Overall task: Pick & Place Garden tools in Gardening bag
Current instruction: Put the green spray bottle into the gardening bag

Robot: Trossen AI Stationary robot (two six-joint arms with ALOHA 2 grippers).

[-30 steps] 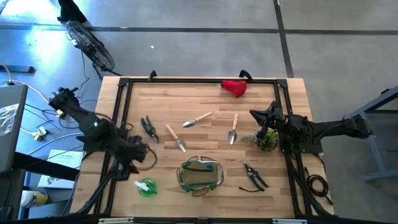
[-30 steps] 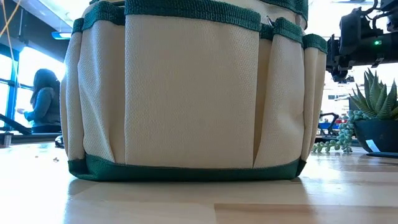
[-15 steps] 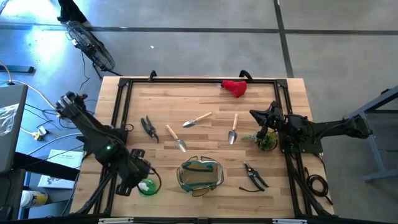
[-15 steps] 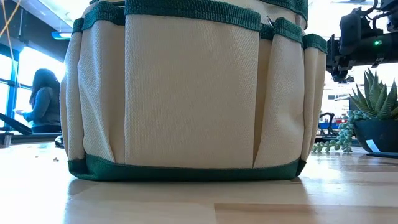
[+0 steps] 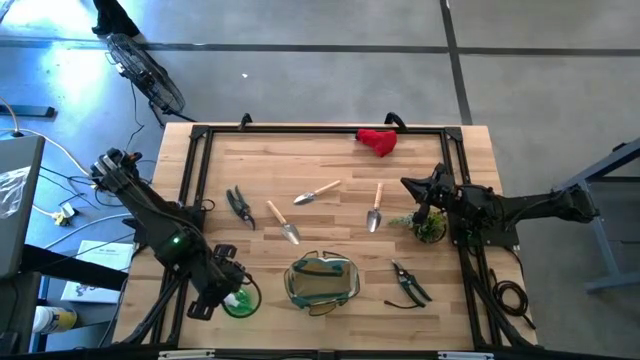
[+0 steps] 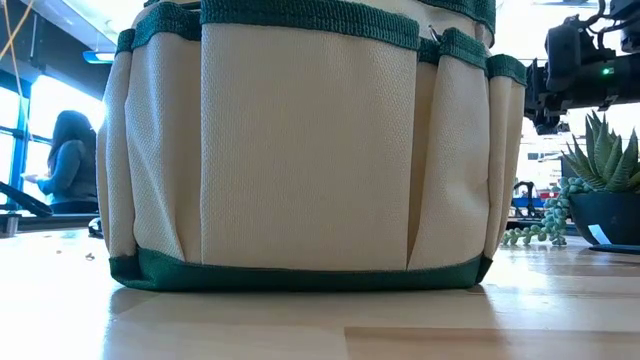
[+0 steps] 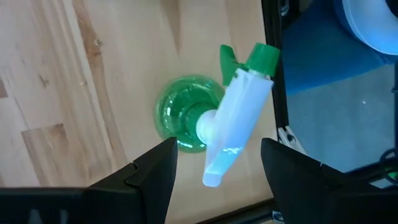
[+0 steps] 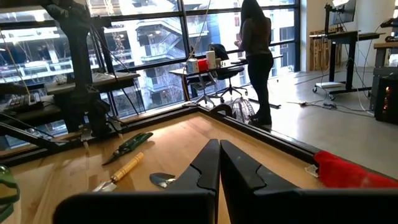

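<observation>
Above the sprayer (image 7: 231, 112) at the table's (image 5: 330, 165) front-left corner, I am hovering my left gripper (image 7: 214, 168), fingers spread; my right gripper (image 8: 219, 163), pressed shut, is waiting beside the plant (image 5: 430, 226).

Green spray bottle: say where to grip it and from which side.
Grip the spray bottle from above, probably at the neck under the white trigger head. It stands upright, and the left gripper is open right over it, fingers either side.

Right hand (image 8: 219, 163) shut above table w/ trowel (image 8: 119, 172), shears (image 8: 129, 146).
</observation>
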